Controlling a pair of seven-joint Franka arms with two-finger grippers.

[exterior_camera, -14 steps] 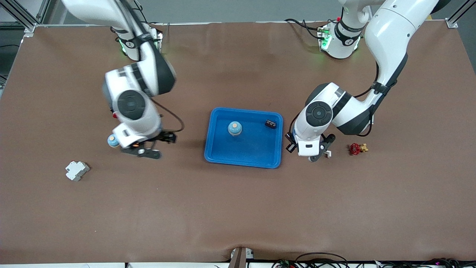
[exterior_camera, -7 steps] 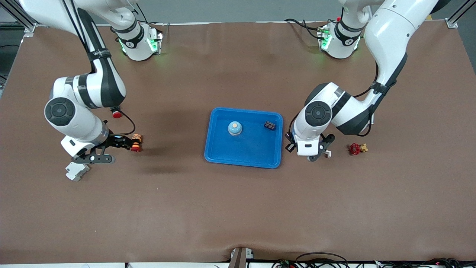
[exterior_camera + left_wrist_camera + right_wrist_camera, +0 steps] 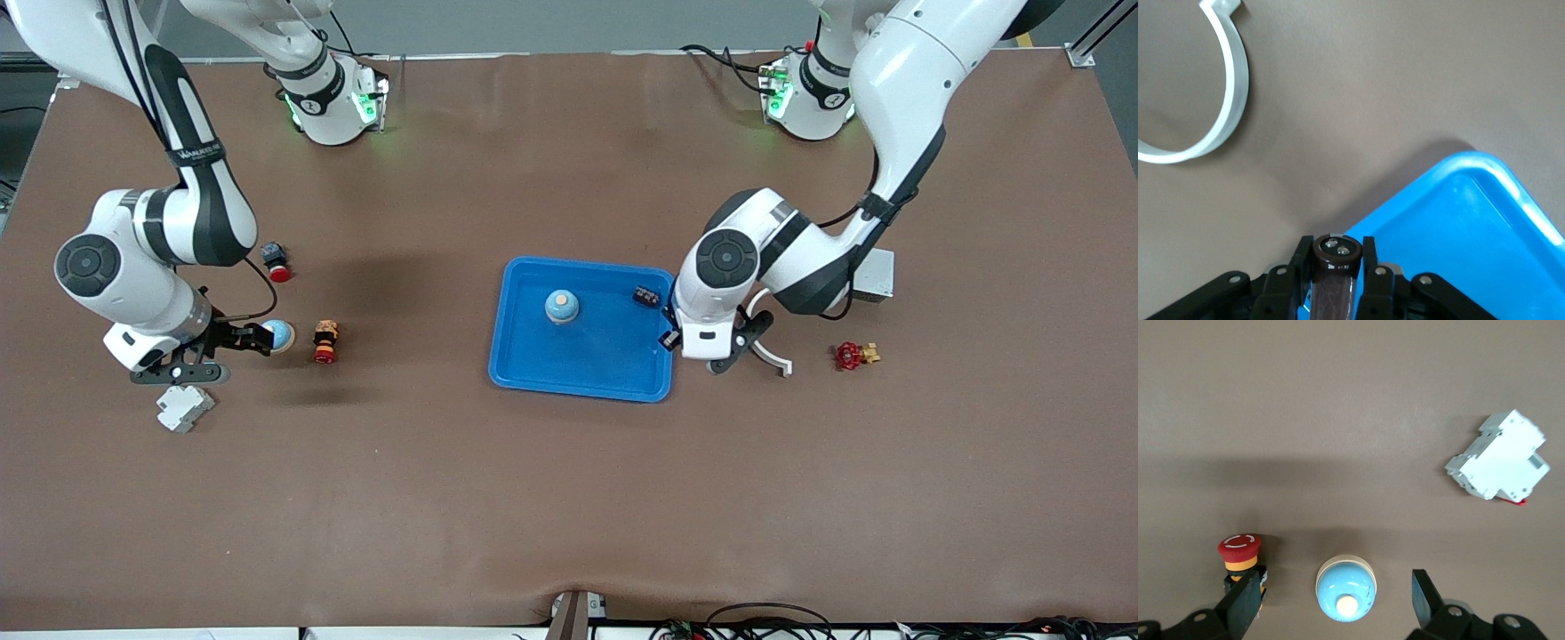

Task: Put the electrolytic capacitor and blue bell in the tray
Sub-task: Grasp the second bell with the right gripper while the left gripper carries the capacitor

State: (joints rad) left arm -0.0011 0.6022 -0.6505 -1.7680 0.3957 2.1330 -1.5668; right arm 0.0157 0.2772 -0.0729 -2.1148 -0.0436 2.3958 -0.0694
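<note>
Left gripper is clamped on the electrolytic capacitor, hanging over the tray rim at the left arm's end, not yet inside. I'd judge the can light, rigid and slick, so a mid-body grip suits it. Right gripper has its jaws spread wide and empty over a blue bell, which sits between the fingers. The dome looks smooth and likely slippery, so I'd grab low across its widest part. Another blue bell already sits in the tray
</note>
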